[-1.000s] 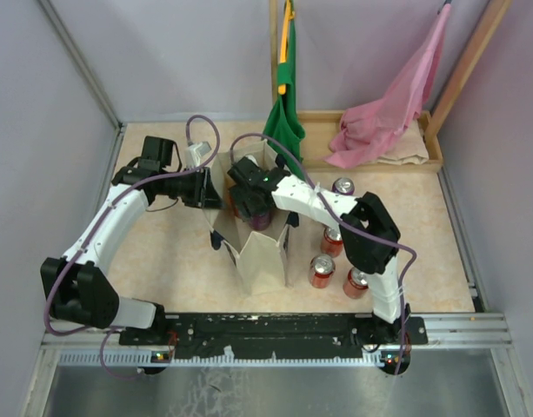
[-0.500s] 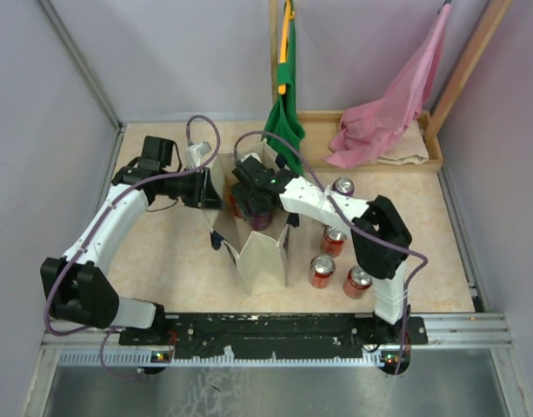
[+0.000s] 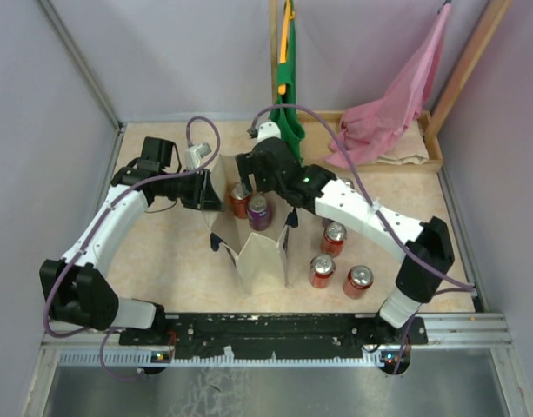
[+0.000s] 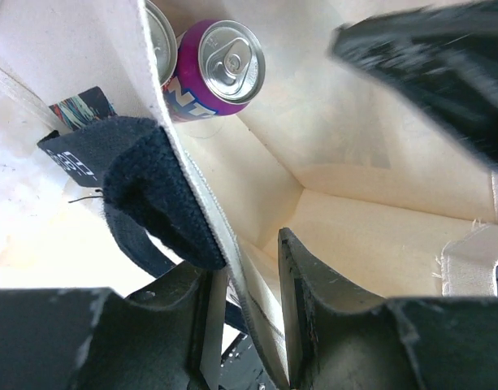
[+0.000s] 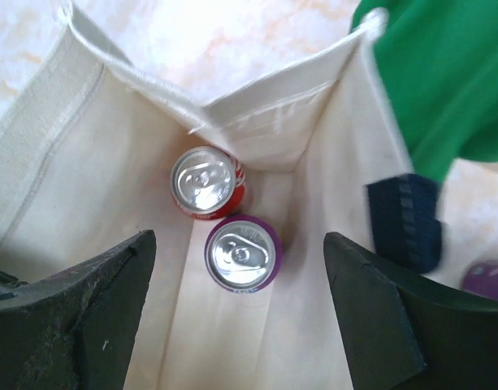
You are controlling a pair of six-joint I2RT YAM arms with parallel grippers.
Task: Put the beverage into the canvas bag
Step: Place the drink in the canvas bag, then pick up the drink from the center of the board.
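The purple can (image 5: 242, 253) stands upright on the floor of the canvas bag (image 5: 313, 122), straight below the right fingers (image 5: 238, 240), with a red can (image 5: 204, 183) just beside it on the far side. The right fingers are spread wide and hold nothing, one to either side of the can's top and above it. The left fingers (image 4: 244, 321) are pinching the bag's wall at its rim, and the navy handle (image 4: 151, 187) is bunched just outside them. That pinch looks to be what props the mouth open.

By the look of it, this drink is delivered. Loose cans (image 3: 321, 269) wait on the tabletop (image 3: 170, 261), off to the right fingers' outer side.

A can like these should be stiff and smooth, with some weight if full, and its thin wall could dent under a hard squeeze. The best hold is likely across the middle of the body, coming from above. The bag is soft cloth and would probably sag shut if the left fingers let go
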